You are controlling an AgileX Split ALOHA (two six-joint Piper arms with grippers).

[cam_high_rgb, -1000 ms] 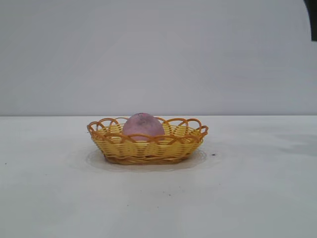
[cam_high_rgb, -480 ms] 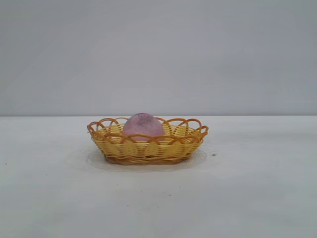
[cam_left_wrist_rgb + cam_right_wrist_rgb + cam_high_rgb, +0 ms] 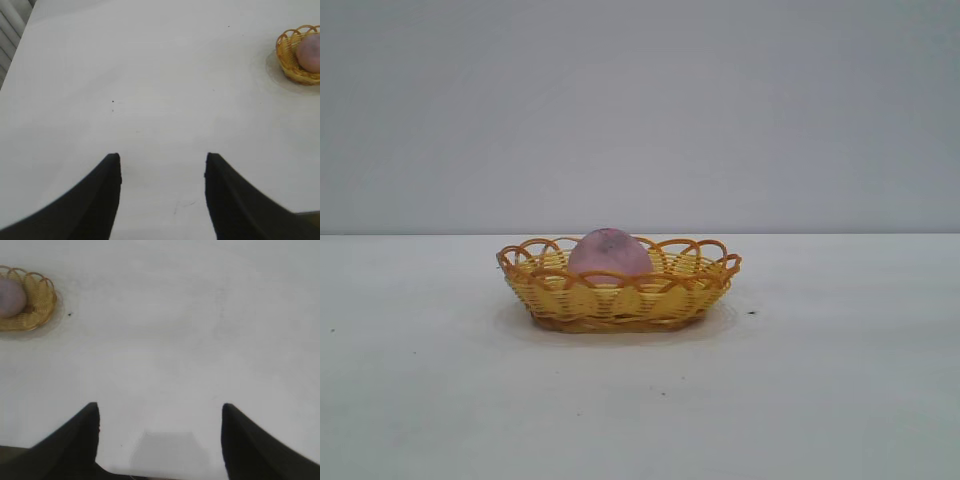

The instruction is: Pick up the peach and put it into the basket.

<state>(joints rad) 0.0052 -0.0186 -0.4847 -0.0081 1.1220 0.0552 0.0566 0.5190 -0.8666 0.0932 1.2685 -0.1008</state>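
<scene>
The pink-mauve peach (image 3: 609,252) lies inside the yellow wicker basket (image 3: 620,298) at the middle of the white table. Both show small in the left wrist view, peach (image 3: 309,53) in basket (image 3: 289,55), and in the right wrist view, peach (image 3: 10,296) in basket (image 3: 37,302). My left gripper (image 3: 162,160) is open and empty over bare table, far from the basket. My right gripper (image 3: 160,410) is open and empty, also far from the basket. Neither arm shows in the exterior view.
The white table (image 3: 820,400) stretches around the basket, with a few small dark specks such as one (image 3: 751,312) to the basket's right. A plain grey wall (image 3: 640,100) stands behind. A ribbed edge (image 3: 10,30) borders the table in the left wrist view.
A dark piece of the right arm at the top right corner of the exterior view has left the picture. The peach and basket have not moved.
</scene>
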